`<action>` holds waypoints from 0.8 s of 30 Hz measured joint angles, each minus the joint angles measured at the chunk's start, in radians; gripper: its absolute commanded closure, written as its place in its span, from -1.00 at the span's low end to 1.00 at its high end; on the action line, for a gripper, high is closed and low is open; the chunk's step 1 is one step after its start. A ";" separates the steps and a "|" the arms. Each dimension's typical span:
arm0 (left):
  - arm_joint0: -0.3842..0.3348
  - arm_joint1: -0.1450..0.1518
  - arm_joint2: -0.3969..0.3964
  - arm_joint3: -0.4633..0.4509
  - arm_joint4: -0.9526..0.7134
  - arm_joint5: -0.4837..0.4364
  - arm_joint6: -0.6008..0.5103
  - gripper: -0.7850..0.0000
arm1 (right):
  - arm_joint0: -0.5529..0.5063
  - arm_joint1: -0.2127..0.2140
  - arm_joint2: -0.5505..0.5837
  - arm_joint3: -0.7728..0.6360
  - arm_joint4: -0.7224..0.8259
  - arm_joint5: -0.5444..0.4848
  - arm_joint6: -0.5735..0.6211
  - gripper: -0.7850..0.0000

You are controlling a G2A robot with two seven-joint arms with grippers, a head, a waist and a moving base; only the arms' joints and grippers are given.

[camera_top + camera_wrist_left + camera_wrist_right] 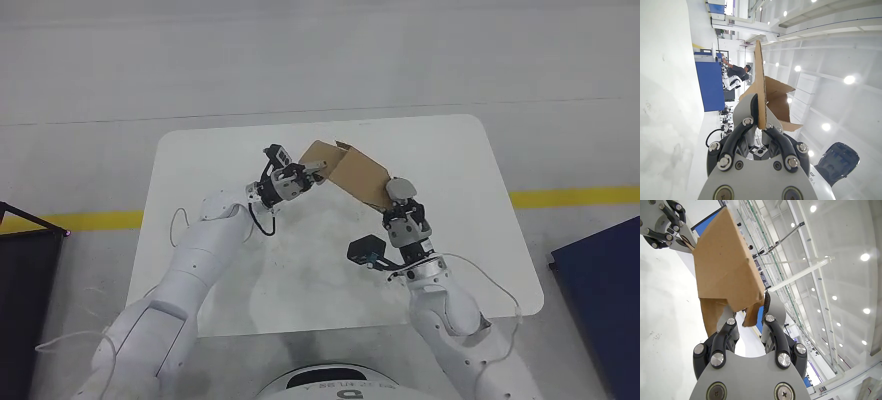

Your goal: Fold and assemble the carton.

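Carton [350, 172] — flap [761, 75] tight in left end effector [762, 106] (corrugated edge in wrist view), corner [755, 296] in right end effector [748, 307].

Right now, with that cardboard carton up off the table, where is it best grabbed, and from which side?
By a thin end flap, coming in edge-on at the open end of the carton. The body looks too broad to span, but a flap is a single sheet that slips between the jaws. The left jaws pinch one that way.
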 measured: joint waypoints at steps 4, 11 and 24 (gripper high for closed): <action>-0.005 0.000 -0.001 0.004 0.015 -0.005 0.006 1.00 | 0.008 -0.004 0.001 0.009 0.016 0.013 -0.011 1.00; -0.012 0.001 -0.010 0.006 0.030 -0.013 0.015 -1.00 | 0.024 -0.010 0.008 0.023 0.030 0.011 -0.017 1.00; -0.022 0.070 -0.190 0.017 0.001 -0.064 0.026 -1.00 | 0.052 -0.015 0.051 0.049 0.012 -0.039 -0.008 1.00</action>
